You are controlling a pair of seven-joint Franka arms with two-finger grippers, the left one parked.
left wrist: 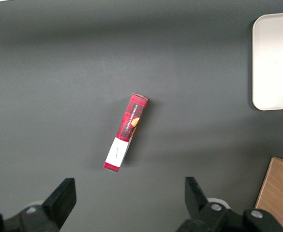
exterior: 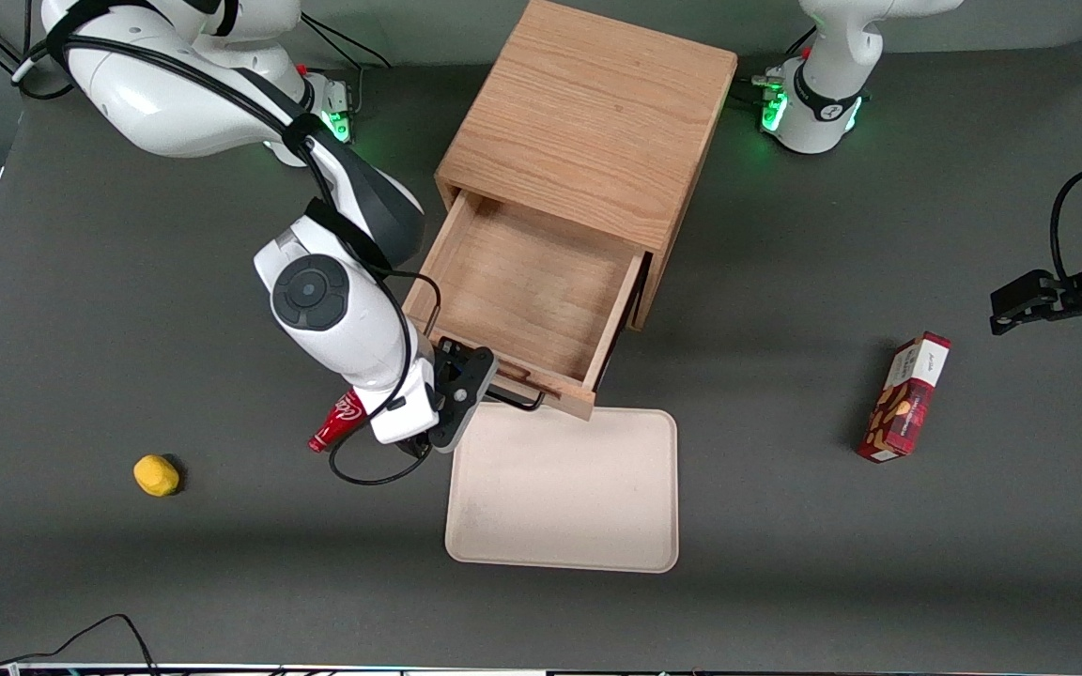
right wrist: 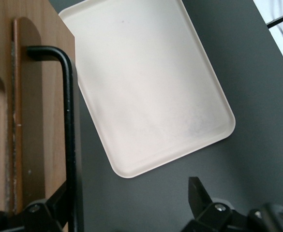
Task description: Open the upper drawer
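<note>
The light oak upper drawer [exterior: 532,282] stands pulled far out of the cube cabinet [exterior: 588,122], its inside bare. Its front board also shows in the right wrist view [right wrist: 39,121]. Its black wire handle [exterior: 517,399] faces the front camera and runs as a black bar in the right wrist view [right wrist: 69,125]. My gripper [exterior: 466,394] hangs at the handle's end toward the working arm. In the right wrist view the gripper [right wrist: 126,210] is open, fingers wide apart, with the bar just inside one finger [right wrist: 52,210]. It grips nothing.
A cream tray [exterior: 560,488] lies just in front of the drawer, also in the right wrist view [right wrist: 146,87]. A red bottle [exterior: 336,422] lies beside the gripper under the wrist. A yellow lump [exterior: 156,474] sits toward the working arm's end. A red box [exterior: 907,399] lies toward the parked arm's end.
</note>
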